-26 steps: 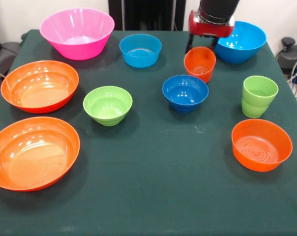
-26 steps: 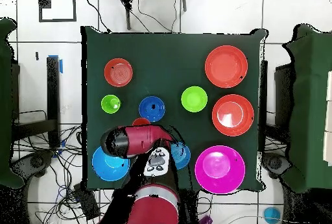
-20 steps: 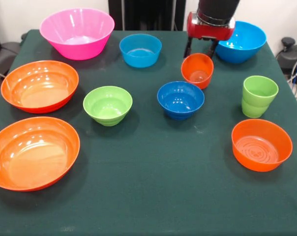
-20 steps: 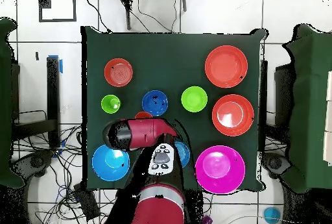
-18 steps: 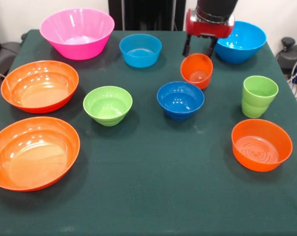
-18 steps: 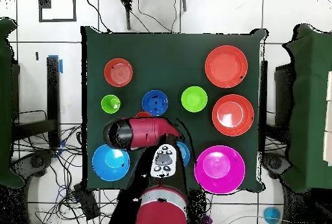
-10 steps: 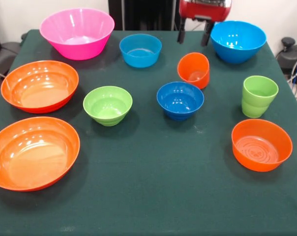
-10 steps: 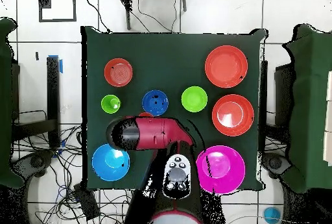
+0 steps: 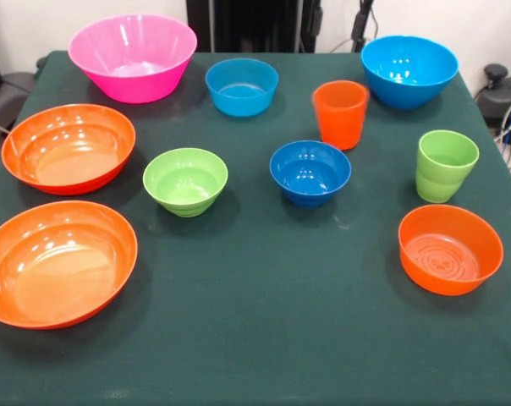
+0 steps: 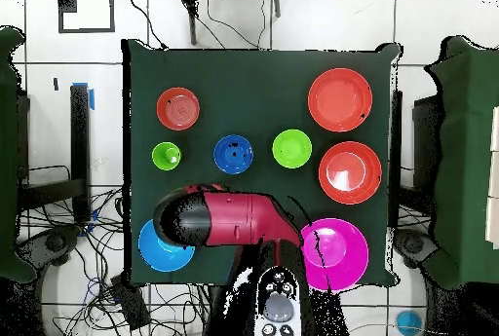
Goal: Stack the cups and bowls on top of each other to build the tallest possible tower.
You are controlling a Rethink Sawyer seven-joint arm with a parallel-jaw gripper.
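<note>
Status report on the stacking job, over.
Gripper drawn back at table's far edge, grip state unclear. Orange cup upright, alone. Pink bowl unstacked; no tower yet. Nothing in the way.

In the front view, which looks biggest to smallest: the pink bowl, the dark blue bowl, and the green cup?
1. pink bowl
2. dark blue bowl
3. green cup

The pink bowl sits farthest back yet looks widest.

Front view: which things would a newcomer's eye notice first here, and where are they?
The big pink bowl at the table's far left corner stands out, with two wide orange bowls down the left side. An orange cup stands upright near the middle far side. From overhead, the red arm covers part of the table.
</note>
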